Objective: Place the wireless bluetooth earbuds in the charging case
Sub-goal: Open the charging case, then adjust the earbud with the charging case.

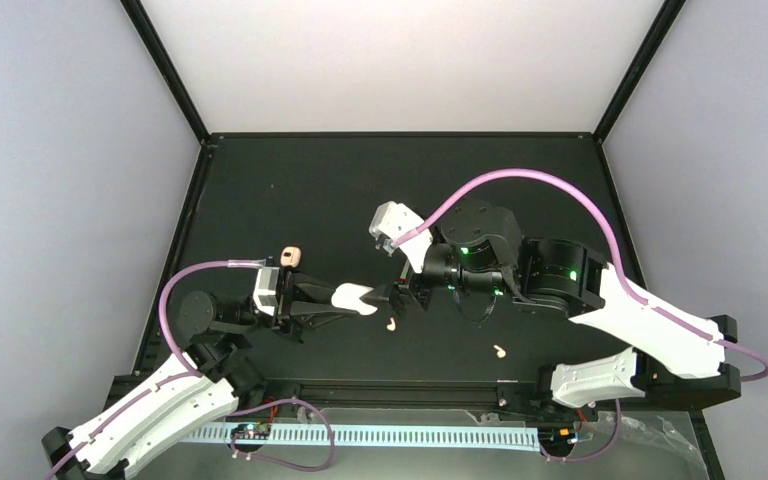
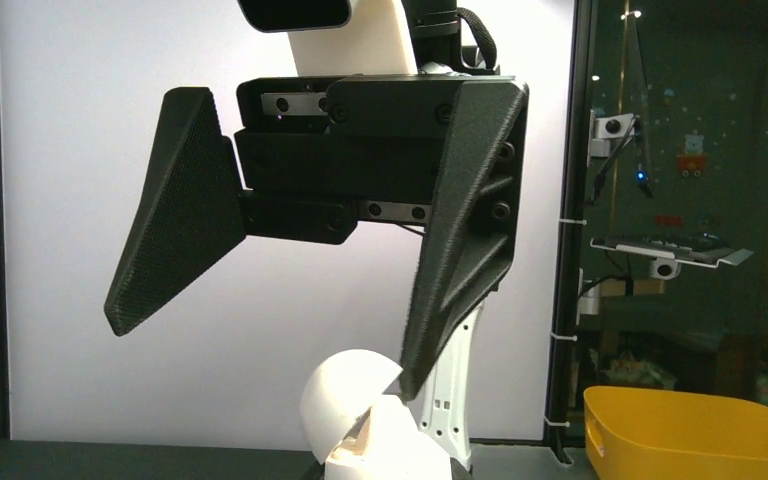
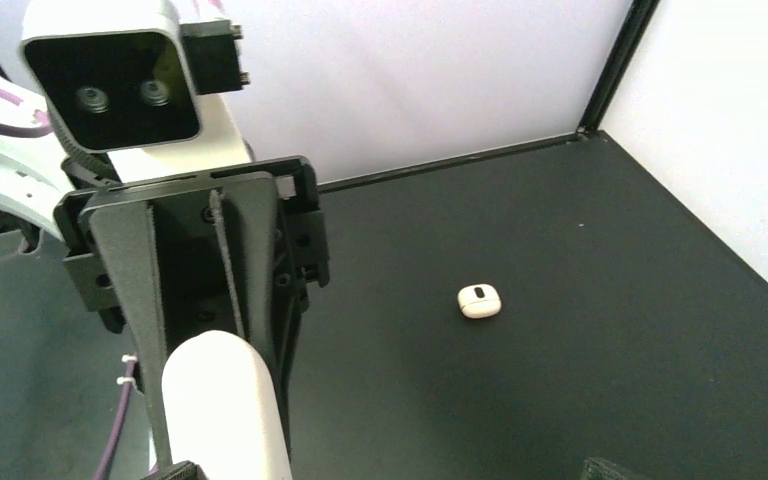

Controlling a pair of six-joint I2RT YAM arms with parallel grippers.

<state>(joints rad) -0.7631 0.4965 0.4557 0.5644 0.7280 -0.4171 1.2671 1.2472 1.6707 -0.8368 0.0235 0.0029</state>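
While the left gripper [image 3: 225, 320] is clamped tight on the charging case [image 1: 353, 297], the right gripper [image 2: 265, 355] faces it with jaws spread wide and nothing between them.

- Case: held off the table [image 1: 290, 190], roughly level, free end toward the right arm. In the left wrist view its lid [image 2: 345, 395] looks hinged open.
- One right fingertip sits at the gap between lid and body; contact uncertain.
- Earbud A [image 1: 391, 324]: lying on the table just to the near side of the case's free end, apart from it.
- Earbud B [image 1: 500, 351]: on the table further right, close to the near edge, well apart from the case.
- Neither earbud is in the case.
- Peach-tan lump [image 1: 291, 257]: on the table beside the left wrist, far side
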